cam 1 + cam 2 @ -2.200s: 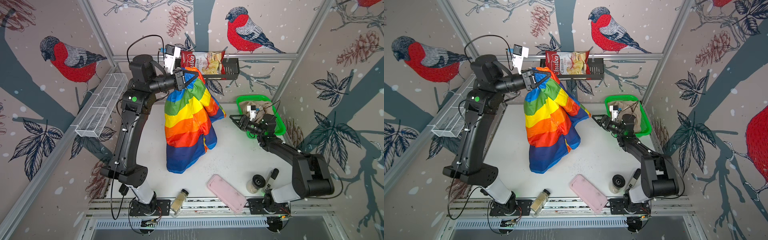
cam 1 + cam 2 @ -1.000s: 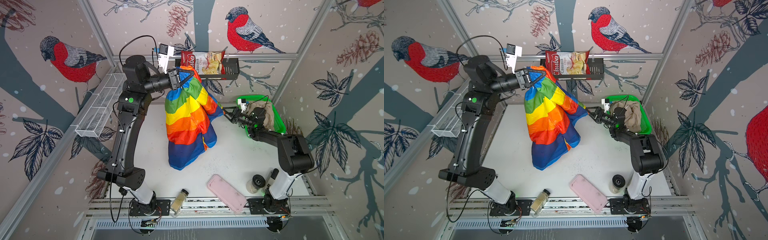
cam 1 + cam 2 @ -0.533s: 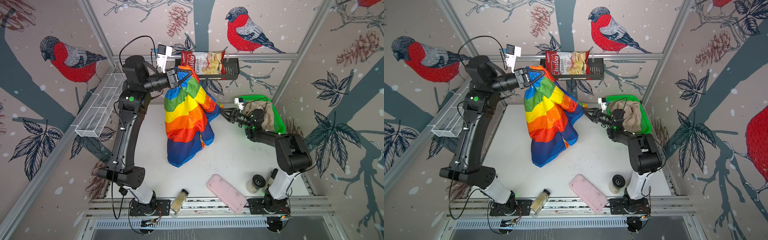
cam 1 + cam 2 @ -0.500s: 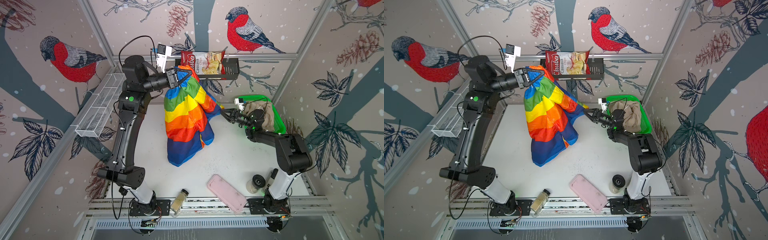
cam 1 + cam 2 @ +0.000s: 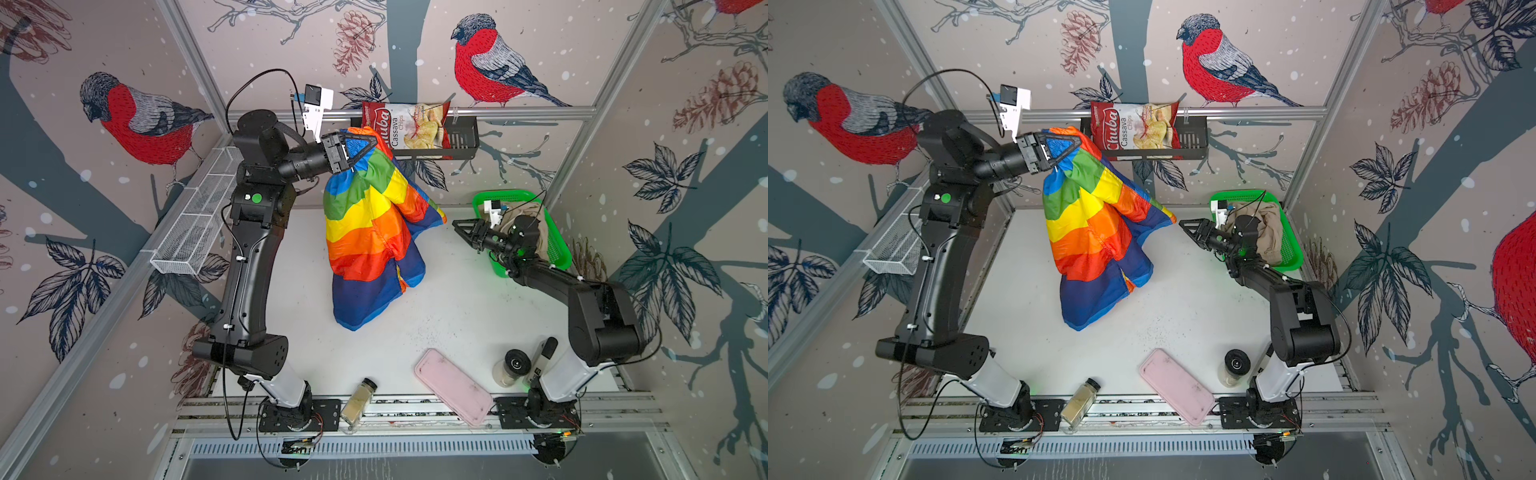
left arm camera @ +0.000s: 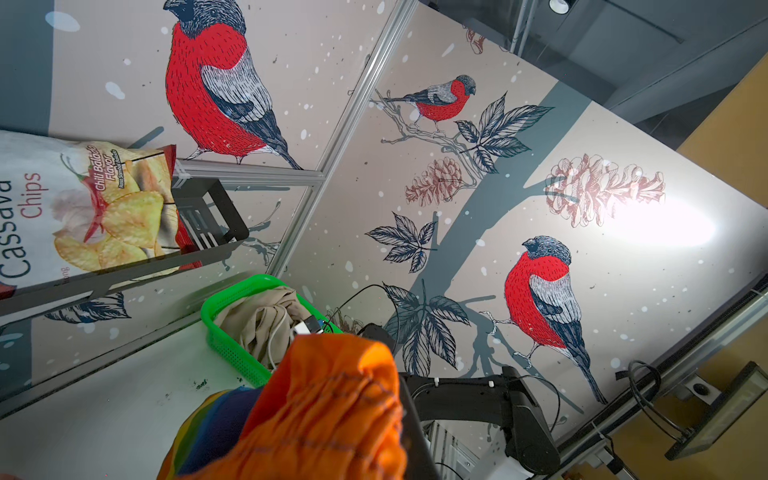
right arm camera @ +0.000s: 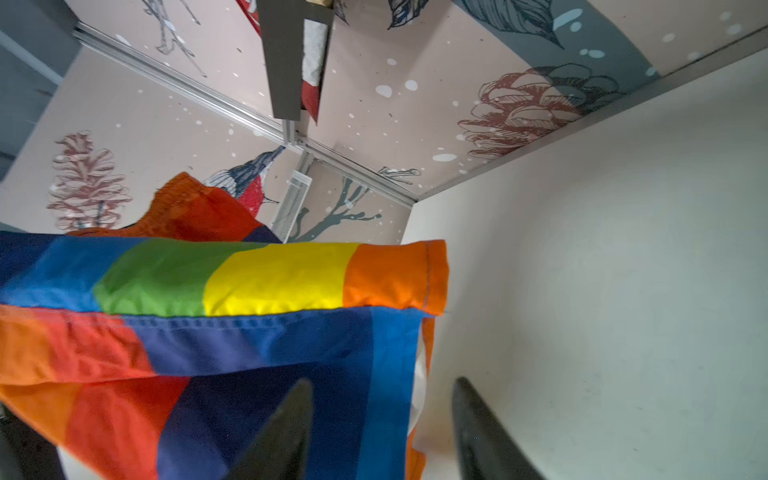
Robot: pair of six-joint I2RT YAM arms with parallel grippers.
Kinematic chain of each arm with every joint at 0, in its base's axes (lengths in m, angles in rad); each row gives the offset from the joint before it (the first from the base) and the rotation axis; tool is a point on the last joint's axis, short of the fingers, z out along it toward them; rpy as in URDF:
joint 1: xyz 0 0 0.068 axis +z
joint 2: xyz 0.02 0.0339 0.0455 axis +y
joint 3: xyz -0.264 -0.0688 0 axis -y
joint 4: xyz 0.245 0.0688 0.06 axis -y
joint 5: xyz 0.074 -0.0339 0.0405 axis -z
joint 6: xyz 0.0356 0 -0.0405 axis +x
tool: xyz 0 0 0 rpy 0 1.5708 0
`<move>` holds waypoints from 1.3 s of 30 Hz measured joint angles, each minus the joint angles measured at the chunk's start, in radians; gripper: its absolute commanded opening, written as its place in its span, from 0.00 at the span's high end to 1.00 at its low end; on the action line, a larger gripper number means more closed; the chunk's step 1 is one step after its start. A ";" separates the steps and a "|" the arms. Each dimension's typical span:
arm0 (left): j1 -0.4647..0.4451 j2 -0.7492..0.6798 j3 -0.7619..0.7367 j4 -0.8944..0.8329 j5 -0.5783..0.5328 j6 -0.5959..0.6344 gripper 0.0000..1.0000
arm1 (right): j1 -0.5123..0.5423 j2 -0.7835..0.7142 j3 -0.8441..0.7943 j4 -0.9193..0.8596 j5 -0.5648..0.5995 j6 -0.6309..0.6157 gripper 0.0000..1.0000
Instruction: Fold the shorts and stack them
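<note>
So, the step in hand looks like getting a 2nd hold on the rainbow shorts (image 5: 370, 232) so they can be spread flat for folding. The left gripper (image 5: 365, 145) is pinched tight on the bunched orange waist end, arm reared up tall w/ forearm about level. The cloth hangs free below it & only the blue leg hem seems to reach the table (image 5: 457, 316). The right gripper (image 5: 1185, 226) has jaws spread w/ nothing btwn them, arm stretched low & long, tips aimed at the flared edge just ahead. In the right wrist view the blue panel sits in front of one finger (image 7: 286, 432), not yet inside the gap. To do it well: go in level, take one layer at the hem corner, not a wad, close fully, then draw away from the left hold w/o yanking. The beige shorts (image 5: 1271, 237) lie behind that wrist in the green basket (image 5: 515, 193).
</note>
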 measured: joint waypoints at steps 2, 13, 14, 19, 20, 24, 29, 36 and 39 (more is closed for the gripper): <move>0.001 -0.003 -0.001 0.001 0.003 -0.004 1.00 | 0.009 0.017 0.042 -0.066 0.008 -0.049 0.07; 0.003 -0.020 -0.006 0.016 0.007 -0.019 1.00 | 0.077 0.209 0.240 -0.042 -0.038 0.024 0.38; 0.005 -0.020 -0.006 0.016 0.007 -0.019 1.00 | 0.085 0.215 0.238 -0.004 -0.053 0.057 0.37; 0.024 -0.005 -0.006 0.017 0.006 -0.019 1.00 | 0.097 0.217 0.190 0.180 -0.097 0.182 0.11; 0.026 -0.003 -0.007 0.017 0.006 -0.019 1.00 | 0.097 0.217 0.179 0.201 -0.097 0.198 0.10; 0.032 -0.005 -0.017 0.025 0.008 -0.027 1.00 | 0.106 0.217 0.161 0.218 -0.097 0.223 0.13; 0.035 -0.020 -0.039 0.048 0.027 -0.047 1.00 | 0.138 0.226 0.160 0.256 -0.097 0.245 0.58; 0.038 -0.046 -0.059 0.072 0.037 -0.055 1.00 | 0.108 0.274 0.161 0.396 -0.091 0.358 0.99; 0.045 -0.061 -0.071 0.076 0.038 -0.055 1.00 | 0.069 0.269 0.157 0.450 -0.083 0.400 1.00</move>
